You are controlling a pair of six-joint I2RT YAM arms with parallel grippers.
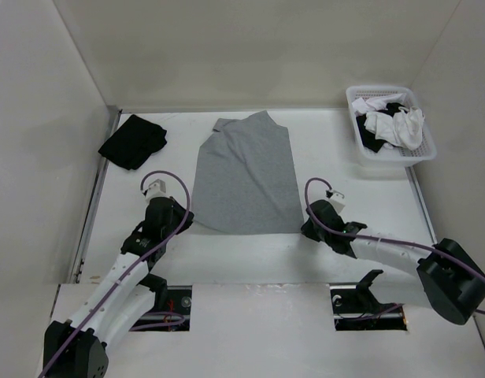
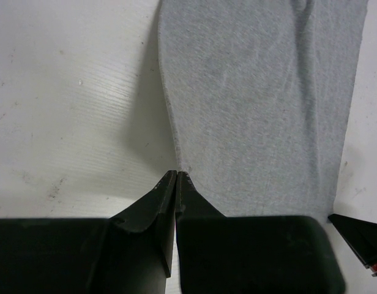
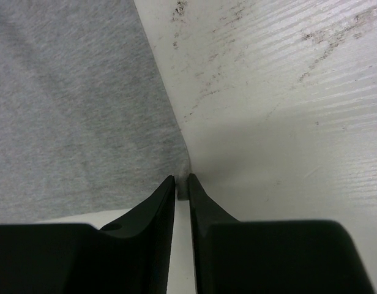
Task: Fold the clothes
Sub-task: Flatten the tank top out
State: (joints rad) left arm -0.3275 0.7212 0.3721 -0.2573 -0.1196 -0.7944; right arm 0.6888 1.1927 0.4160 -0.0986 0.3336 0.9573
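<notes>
So the grey shirt (image 1: 246,177) is spread flat on the table (image 1: 345,185), and its two near corners are met by one gripper each. The left gripper (image 2: 177,174) is clamped tight, no gap to be seen. The shirt's side edge runs straight down into the tips, with a sliver of hem apparently pinched there. From those fingers (image 2: 149,211) the fabric is spread ahead and off to the right, with bare table on the left. The right gripper (image 3: 182,179) is seen with just a thin slit between its fingers (image 3: 210,211), and the shirt's corner is tucked into that slit. Whether it's actually squeezed yet can't be told. There the fabric is laid out ahead and to the left, table to the right.
</notes>
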